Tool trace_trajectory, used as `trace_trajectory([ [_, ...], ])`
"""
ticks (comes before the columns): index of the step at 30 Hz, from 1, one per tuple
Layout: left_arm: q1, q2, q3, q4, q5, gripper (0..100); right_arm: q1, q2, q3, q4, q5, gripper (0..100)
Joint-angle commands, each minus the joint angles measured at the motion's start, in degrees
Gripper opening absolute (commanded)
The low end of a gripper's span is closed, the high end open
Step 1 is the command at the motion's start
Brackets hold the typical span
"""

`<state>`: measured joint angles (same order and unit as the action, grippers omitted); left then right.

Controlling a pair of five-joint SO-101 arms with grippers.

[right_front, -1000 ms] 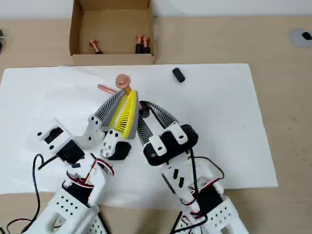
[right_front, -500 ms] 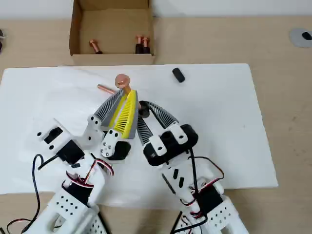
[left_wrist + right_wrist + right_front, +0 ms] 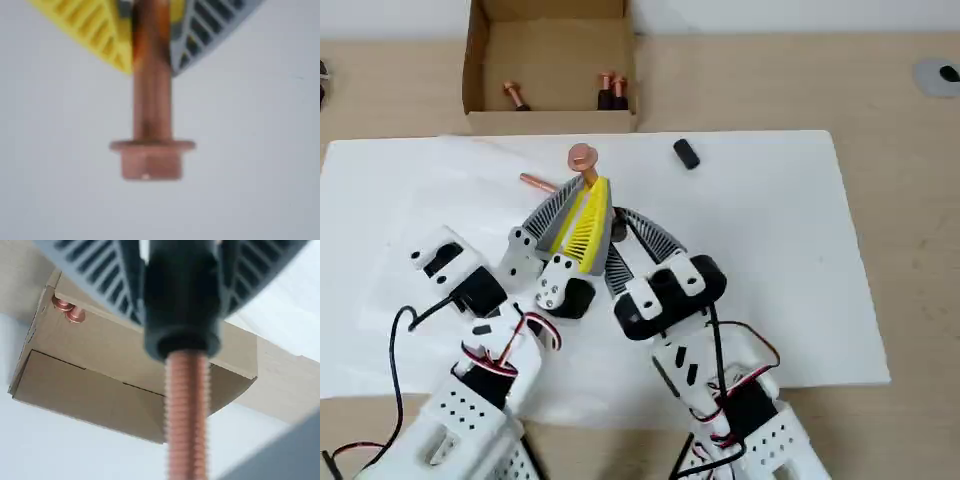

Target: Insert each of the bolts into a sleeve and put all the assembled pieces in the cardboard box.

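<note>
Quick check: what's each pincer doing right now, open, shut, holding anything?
Left pincer: shut on the copper bolt, gripping its shank, head sticking out.
Right pincer: shut on the black sleeve, a threaded shank poking out of it.

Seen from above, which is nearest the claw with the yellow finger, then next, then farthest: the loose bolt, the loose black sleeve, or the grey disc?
1. Loose bolt, on the white sheet just beside the left gripper.
2. Black sleeve, on the gripper's other side, near the sheet's far edge.
3. Grey disc, on the bare table, far off to the right.
</note>
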<state>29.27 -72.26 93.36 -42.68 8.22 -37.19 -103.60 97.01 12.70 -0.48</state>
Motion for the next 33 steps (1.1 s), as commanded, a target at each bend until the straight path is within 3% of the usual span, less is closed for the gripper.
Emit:
trace_trajectory([
  [1, -0.4, 0.7, -2.7, -2.5, -0.6, 1, 0.2, -7.2, -0.4, -1.6, 0.4, 1.2],
  [30, 1.1, 1.0, 2.5, -2.7, -0.4, 1, 0.3, -7.1, -0.4, -1.6, 0.4, 1.2],
  [33, 1.5, 0.8, 1.9, 0.3, -0.2, 1, 0.3, -7.1, -0.4, -1.6, 0.4, 1.2],
])
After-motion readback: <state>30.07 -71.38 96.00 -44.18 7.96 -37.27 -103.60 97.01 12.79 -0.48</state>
